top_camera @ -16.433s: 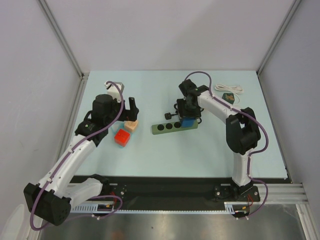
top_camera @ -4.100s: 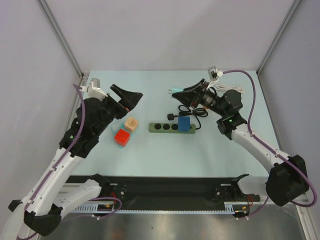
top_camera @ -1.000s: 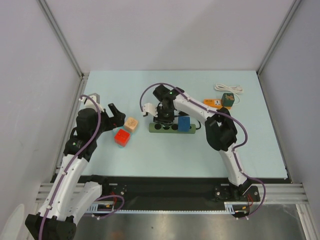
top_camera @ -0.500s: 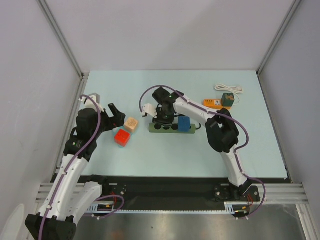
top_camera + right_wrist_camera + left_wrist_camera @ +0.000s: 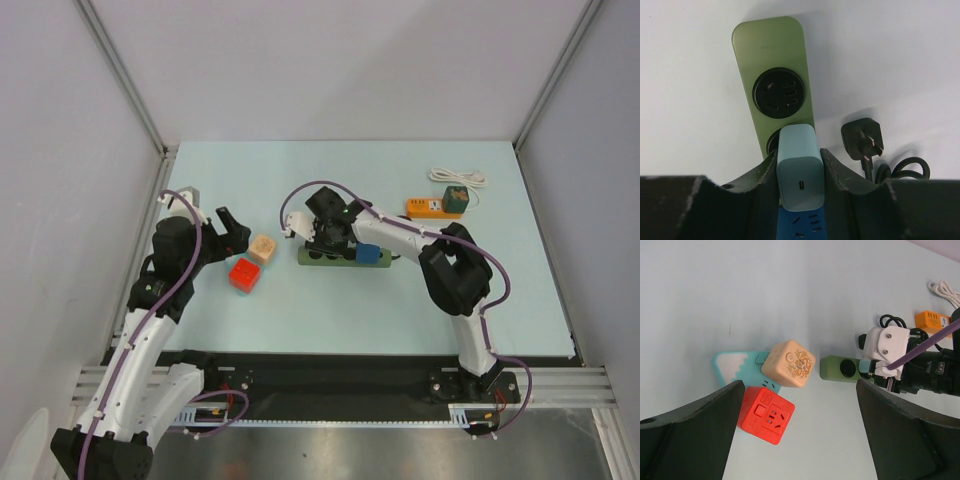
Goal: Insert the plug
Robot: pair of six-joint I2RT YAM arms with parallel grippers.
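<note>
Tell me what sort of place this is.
Probably a lab test cell: a pale blue tabletop boxed in by plain grey wall panels on aluminium posts, with staged props like the olive-green power strip, red cube socket and the pale blue charger in the right gripper.

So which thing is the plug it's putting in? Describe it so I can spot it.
Find the green power strip in the middle of the table. The right gripper hangs over it, pinching a pale blue charger block with a tiny slot in its face. The neighbouring cube is darker blue, and the loose black plug has a cord.
</note>
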